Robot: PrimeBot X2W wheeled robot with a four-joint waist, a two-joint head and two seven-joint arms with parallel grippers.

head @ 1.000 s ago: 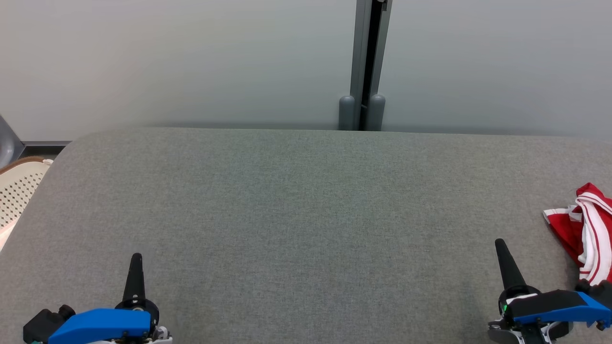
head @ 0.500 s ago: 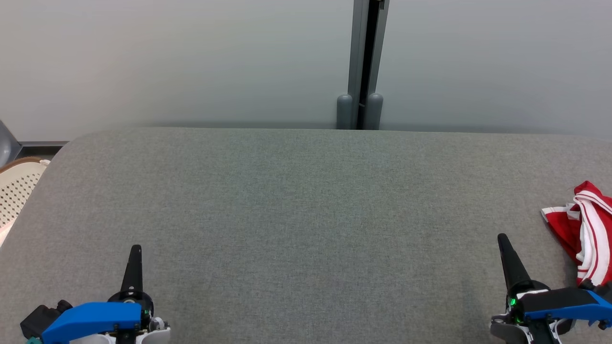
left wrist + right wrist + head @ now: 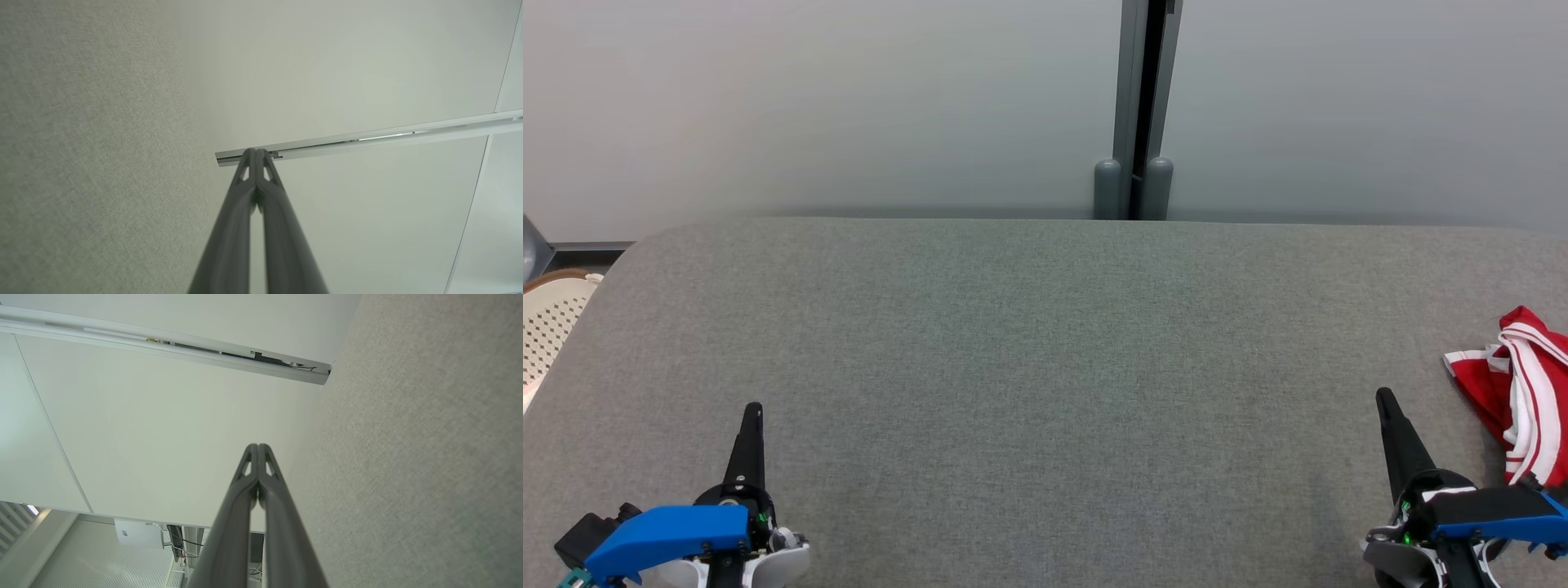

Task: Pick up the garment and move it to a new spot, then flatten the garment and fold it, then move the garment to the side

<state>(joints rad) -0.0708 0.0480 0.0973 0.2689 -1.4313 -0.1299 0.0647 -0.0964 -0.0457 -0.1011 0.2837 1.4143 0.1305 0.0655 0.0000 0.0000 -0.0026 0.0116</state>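
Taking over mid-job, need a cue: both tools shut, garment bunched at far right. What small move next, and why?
Probably open the right tool and ease it rightward toward the garment: it lies crumpled, unheld, nearest that tool, and a shut tool cannot grasp it.

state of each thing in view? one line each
garment: crumpled, unfolded, lying at the table's right edge, not gripped
left gripper: shut, empty, over the near left of the table
right gripper: shut, empty, fingertips left of the garment and apart from it
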